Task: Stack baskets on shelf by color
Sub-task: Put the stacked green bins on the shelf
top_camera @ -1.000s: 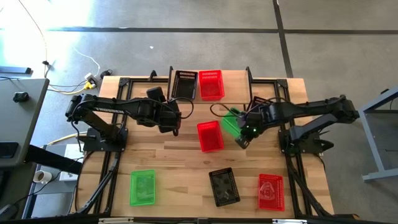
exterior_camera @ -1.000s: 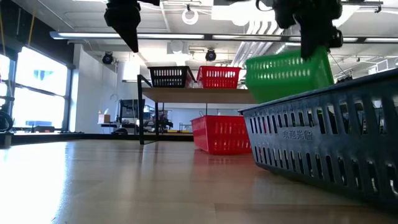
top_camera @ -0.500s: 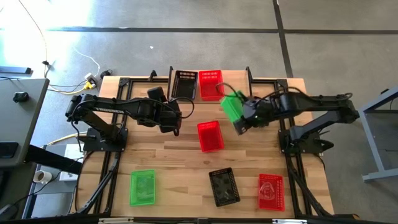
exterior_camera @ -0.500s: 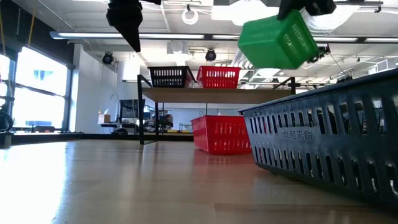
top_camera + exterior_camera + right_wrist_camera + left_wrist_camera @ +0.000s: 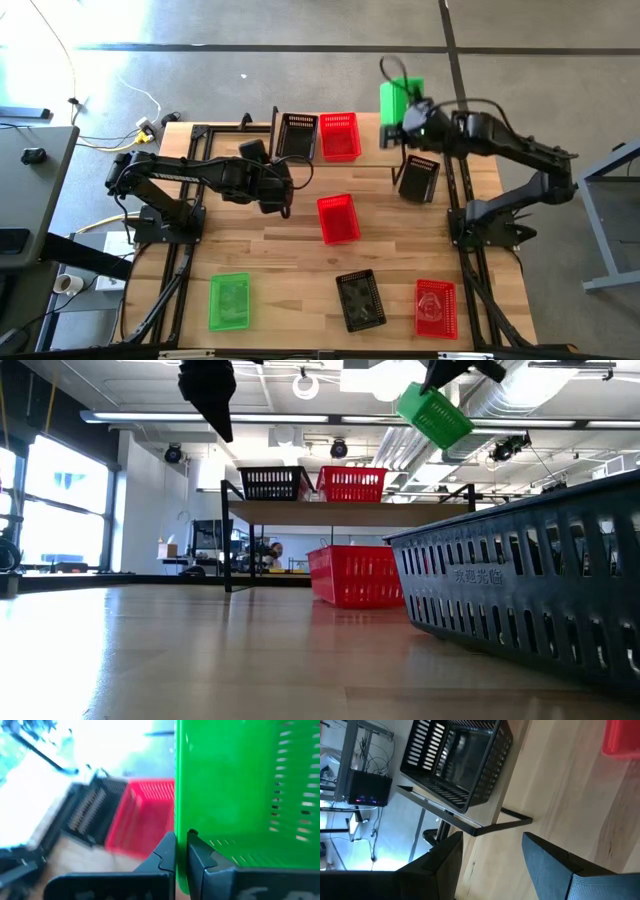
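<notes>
My right gripper (image 5: 412, 118) is shut on a bright green basket (image 5: 400, 98), high over the table's far edge just past the shelf's (image 5: 375, 140) right end. In the low view the green basket (image 5: 433, 415) hangs tilted above the shelf (image 5: 330, 512). A black basket (image 5: 297, 135) and a red basket (image 5: 339, 135) stand on the shelf top. My left gripper (image 5: 277, 200) hovers open over the table in front of the shelf's left part, its fingers (image 5: 492, 837) empty. My right gripper pinches one side wall of the green basket (image 5: 181, 827) at its rim, one finger (image 5: 200, 855) inside the basket and the other (image 5: 167, 852) outside. The basket is lifted clear of everything and hangs tilted.
On the tabletop stand a red basket (image 5: 338, 217) at the middle, a black basket (image 5: 418, 177) on the right near the shelf leg, and along the near edge a green (image 5: 230, 300), a black (image 5: 361, 298) and a red basket (image 5: 436, 306).
My right gripper has carried the green basket up and toward the far edge, from over the table's right middle to above the shelf's right end, turning it as it went. The black basket on the right now shows uncovered.
</notes>
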